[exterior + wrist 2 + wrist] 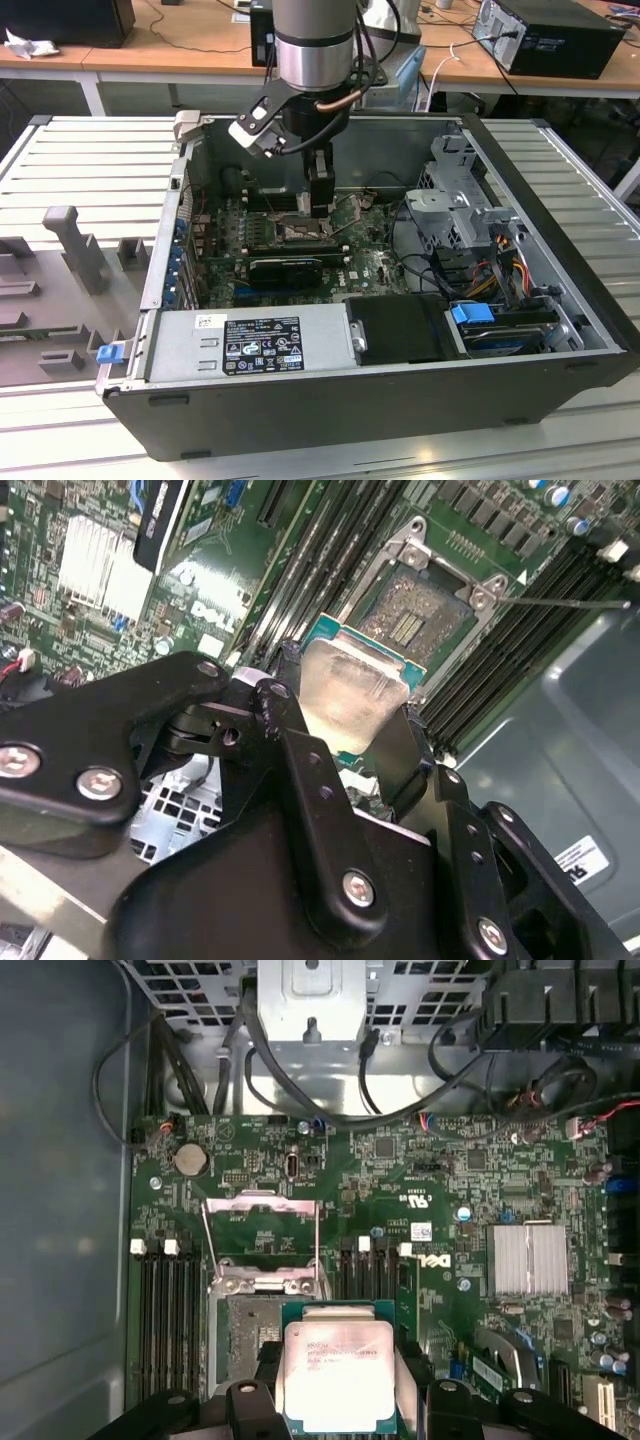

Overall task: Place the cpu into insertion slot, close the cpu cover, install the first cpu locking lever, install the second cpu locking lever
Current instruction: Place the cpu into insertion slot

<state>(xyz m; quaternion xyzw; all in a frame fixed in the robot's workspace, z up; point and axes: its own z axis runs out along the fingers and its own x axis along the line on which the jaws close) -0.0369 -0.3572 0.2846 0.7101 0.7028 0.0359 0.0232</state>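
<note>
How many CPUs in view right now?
1. The cpu is clamped in the gripper, close over the open insertion slot, not seated. The gripper hides part of the board, so that area is unchecked.

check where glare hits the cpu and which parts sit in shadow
First wrist view: glare whitens the cpu face, fading its print. Second wrist view: a soft sheen across the same face. Exterior view: the computer case interior is dim.

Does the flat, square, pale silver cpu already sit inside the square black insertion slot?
No. In the second wrist view the gripper clamps the cpu, and the insertion slot beyond it lies bare.
</note>
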